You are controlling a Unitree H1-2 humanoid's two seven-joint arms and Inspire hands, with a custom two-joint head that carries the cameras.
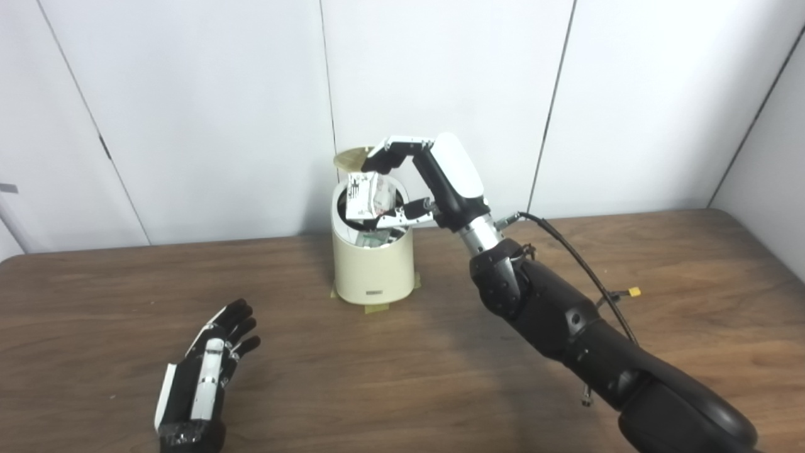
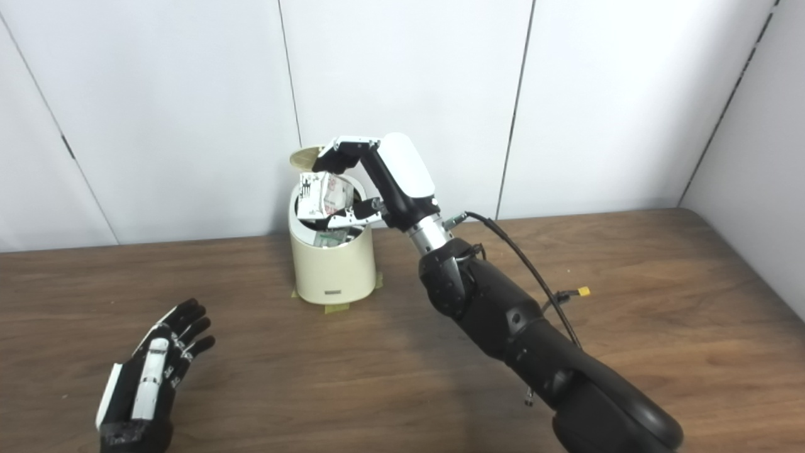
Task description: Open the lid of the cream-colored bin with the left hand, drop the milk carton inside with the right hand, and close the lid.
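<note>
The right robot hand (image 1: pixel 402 189) grips the milk carton (image 1: pixel 368 196) over the open mouth of the cream-colored bin (image 1: pixel 372 267), its long axis tilted off upright, lower end in the opening. The lid (image 1: pixel 351 157) stands raised behind. The left robot hand (image 1: pixel 204 371) is held partly open above the tabletop (image 1: pixel 402 377).

Cream bin (image 1: pixel 372 267), brown woodgrain table (image 1: pixel 660 264).
</note>
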